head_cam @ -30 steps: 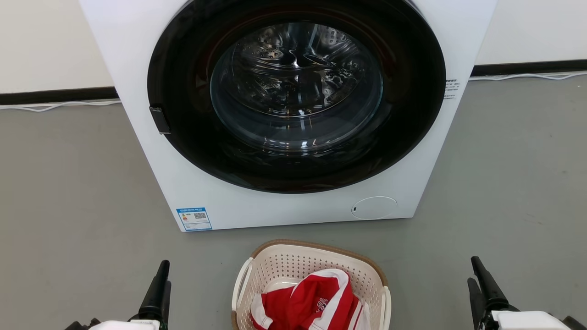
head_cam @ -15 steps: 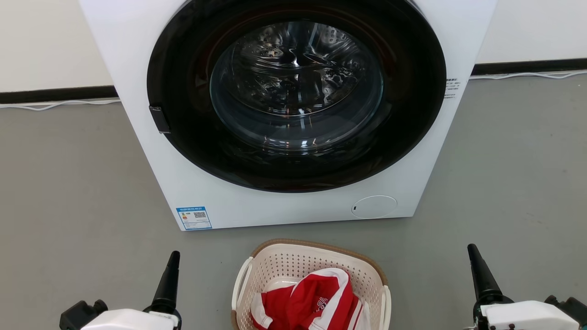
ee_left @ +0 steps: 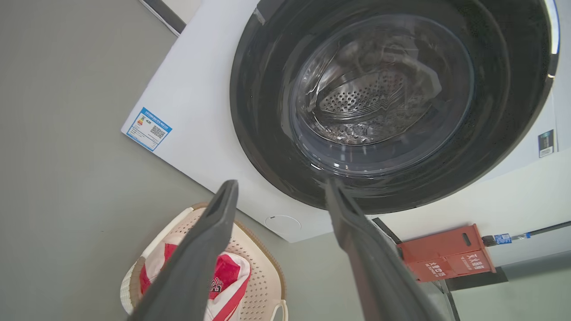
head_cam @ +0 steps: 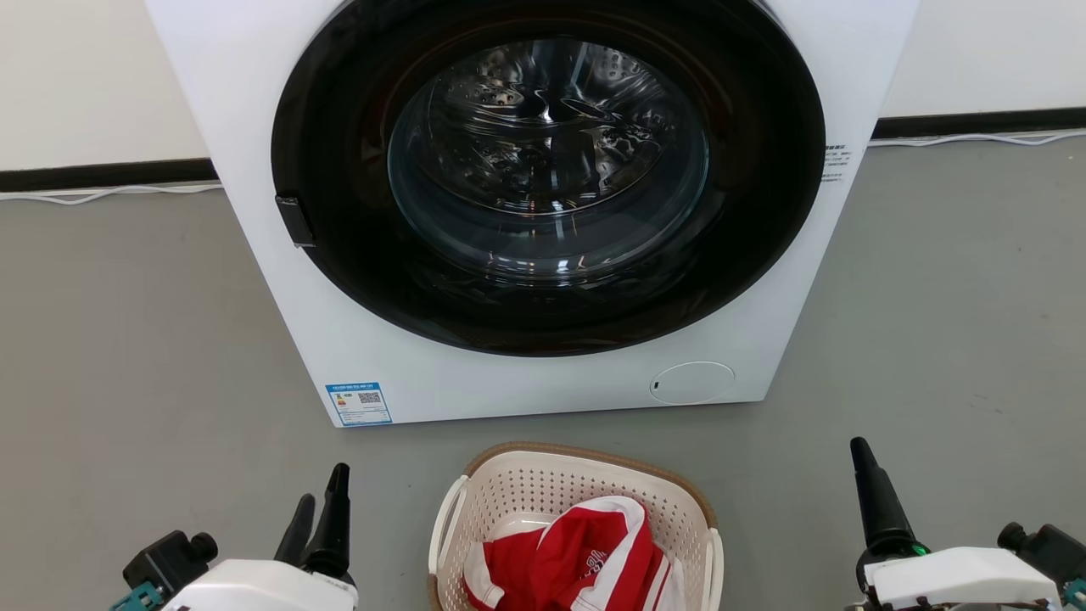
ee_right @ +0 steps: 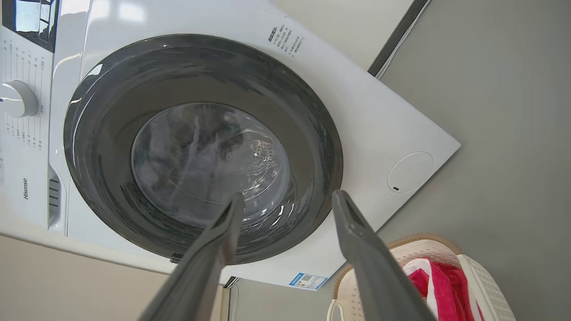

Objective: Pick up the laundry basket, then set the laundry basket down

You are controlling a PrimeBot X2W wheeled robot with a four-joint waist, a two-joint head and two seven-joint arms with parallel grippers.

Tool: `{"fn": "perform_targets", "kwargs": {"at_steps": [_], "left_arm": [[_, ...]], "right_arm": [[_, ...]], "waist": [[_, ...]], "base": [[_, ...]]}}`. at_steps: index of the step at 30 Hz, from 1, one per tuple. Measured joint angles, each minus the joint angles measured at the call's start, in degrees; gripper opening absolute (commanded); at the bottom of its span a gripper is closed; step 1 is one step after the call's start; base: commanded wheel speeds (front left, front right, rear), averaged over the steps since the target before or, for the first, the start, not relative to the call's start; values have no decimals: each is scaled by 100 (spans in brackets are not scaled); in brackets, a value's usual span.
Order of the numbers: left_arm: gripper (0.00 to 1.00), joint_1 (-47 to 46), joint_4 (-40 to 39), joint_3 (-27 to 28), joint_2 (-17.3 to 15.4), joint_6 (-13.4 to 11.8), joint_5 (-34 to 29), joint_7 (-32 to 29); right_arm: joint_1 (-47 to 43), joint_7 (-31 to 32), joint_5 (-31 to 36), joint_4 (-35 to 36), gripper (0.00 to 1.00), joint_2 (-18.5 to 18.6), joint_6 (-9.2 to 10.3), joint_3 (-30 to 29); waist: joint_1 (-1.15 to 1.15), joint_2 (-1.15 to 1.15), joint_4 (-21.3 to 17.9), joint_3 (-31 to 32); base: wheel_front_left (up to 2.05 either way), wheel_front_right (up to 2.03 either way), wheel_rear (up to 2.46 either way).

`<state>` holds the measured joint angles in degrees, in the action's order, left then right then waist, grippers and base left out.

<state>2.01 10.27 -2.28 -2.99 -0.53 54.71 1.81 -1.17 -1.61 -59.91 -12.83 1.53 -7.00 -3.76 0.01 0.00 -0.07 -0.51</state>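
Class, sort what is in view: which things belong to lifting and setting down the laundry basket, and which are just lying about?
Job: laundry basket, left tool, right tool.
Lying about: washing machine, red-and-white garment in the basket, orange crate, white cable.

- You lose the near end of the laundry basket [head_cam: 526,492] below the head view's bottom edge.
- The red-and-white garment [head_cam: 577,560] hides its floor from you.
- The washing machine [head_cam: 509,390] is cut off at the top.
- You cannot read the small print on the blue label [head_cam: 359,405].
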Motion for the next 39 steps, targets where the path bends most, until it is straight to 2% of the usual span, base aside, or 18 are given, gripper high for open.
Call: {"fn": "perform_targets", "kwargs": {"at_steps": [15, 39], "left_arm": [[100, 115, -170, -322, -261, -490, -1003, 235], [100, 225, -578, -805, -515, -1076, -2638, 639]], "right_arm": [[-25, -244, 1054, 135, 100, 13, -3, 78], [-122, -634, 2714, 434, 100, 32, -5, 282]], "waist": [[-1, 0, 0, -1], [0, 0, -5, -4]], "base": [[0, 0, 0], [0, 0, 0]]}}
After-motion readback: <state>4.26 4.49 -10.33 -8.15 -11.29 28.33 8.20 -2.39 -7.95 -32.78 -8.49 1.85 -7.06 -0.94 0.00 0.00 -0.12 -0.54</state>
